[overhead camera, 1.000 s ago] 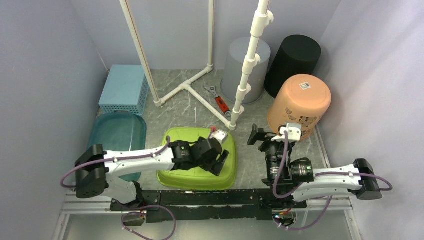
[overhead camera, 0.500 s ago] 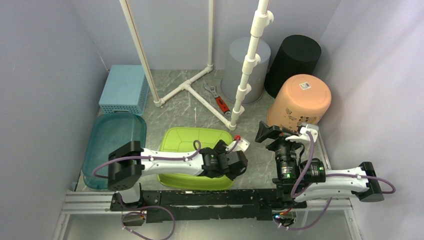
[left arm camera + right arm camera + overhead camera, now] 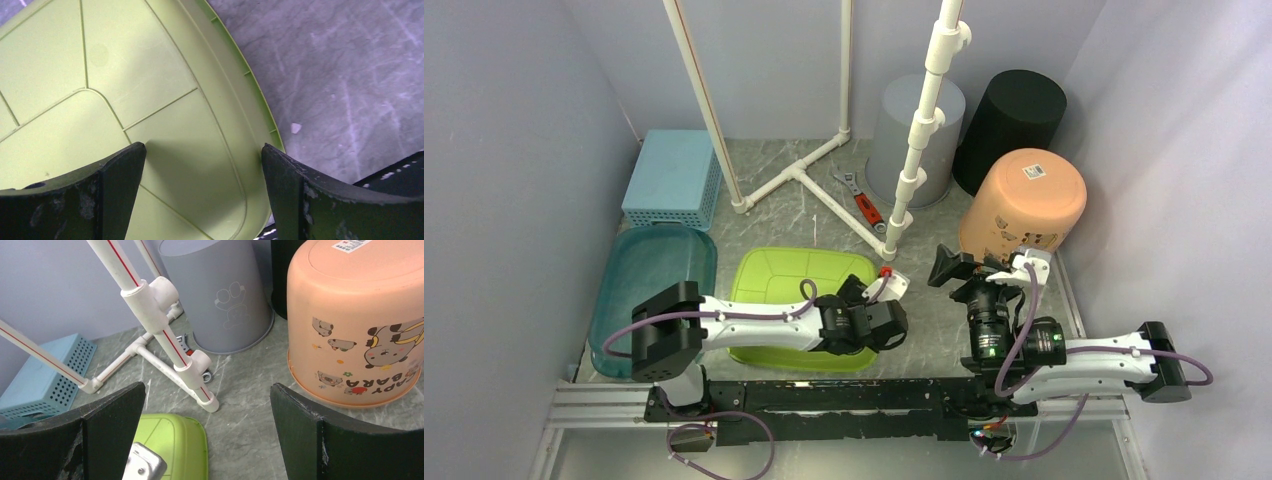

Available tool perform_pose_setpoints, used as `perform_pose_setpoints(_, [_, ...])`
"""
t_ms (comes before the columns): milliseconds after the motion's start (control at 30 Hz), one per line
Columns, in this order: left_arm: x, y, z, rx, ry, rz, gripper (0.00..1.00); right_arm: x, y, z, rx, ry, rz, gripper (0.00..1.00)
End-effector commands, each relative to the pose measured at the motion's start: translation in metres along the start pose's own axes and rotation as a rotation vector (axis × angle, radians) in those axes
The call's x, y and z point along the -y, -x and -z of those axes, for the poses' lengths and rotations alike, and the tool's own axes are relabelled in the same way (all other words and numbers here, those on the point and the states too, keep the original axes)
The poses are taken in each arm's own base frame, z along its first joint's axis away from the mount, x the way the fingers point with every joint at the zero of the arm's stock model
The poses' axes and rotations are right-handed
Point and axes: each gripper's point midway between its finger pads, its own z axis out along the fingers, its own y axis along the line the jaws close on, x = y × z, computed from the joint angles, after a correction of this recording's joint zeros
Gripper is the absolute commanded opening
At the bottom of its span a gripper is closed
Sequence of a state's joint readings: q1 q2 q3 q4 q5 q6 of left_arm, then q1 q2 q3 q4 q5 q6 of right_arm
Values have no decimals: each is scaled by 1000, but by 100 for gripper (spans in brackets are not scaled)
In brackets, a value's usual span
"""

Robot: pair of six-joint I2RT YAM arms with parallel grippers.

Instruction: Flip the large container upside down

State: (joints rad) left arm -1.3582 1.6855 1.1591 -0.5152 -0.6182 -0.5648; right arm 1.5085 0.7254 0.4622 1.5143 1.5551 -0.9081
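We see the left arm stretched low along the near rim of the green container (image 3: 784, 280). The left end effector (image 3: 202, 150) is spread wide over the container's right near corner and grips nothing. The container rests on the surface (image 3: 929, 325), ribbed base up. To the container's right, the right end effector (image 3: 207, 390) gapes, empty. Beyond the one container we count three: grey bucket (image 3: 914, 120), black bucket (image 3: 1019, 110), orange bucket (image 3: 1029, 195).

The large green container (image 3: 796, 280) is being shifted leftwards, its ribbed underside being shown; the left gripper (image 3: 200, 150) is being held over its near right corner.
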Motion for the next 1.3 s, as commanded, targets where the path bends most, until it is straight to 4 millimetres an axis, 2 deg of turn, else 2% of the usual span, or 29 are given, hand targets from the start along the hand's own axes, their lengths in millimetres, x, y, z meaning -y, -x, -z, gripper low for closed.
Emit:
perform_pose_setpoints(0, [-27,-24,-4,-93,46,-40,91,15,-21,8,-141,-109,-28,100])
perform_pose_setpoints(100, [-31,-15,-8,-90,24,15,91,8,-22,8,-141,-109,48,100])
perform_pose_setpoints(200, [-25,2,1,-49,-38,20,91,0,-20,8,-150,-97,125,100])
perform_pose_setpoints(333, [-17,28,27,18,-145,78,92,-20,-15,7,-144,-108,270,100])
perform_pose_setpoints(400, [-21,40,39,67,-166,115,92,-30,-11,9,-149,-96,330,100])
perform_pose_setpoints(467, [-30,49,51,103,-173,146,93,-40,-11,12,-161,-58,297,100])
perform_pose_setpoints(567, [-48,52,63,110,-152,193,93,-50,-12,15,-163,-29,258,100])
perform_pose_setpoints(633, [-58,50,71,114,-144,216,93,-53,-4,21,-173,9,207,100])
perform_pose_setpoints(733, [-75,47,79,126,-112,268,93,-58,10,38,-219,124,112,100])
perform_pose_setpoints(933, [-97,44,86,143,-81,346,93,-84,11,70,-284,289,37,100])
perform_pose_setpoints(1067, [-104,48,91,153,-67,348,93,-101,16,77,-275,312,118,100])
perform_pose_setpoints(1167, [-110,50,95,162,-50,355,94,-122,24,93,-267,382,165,100])
perform_pose_setpoints(1267, [-120,47,98,160,-20,384,94,-139,22,109,-280,416,221,100])
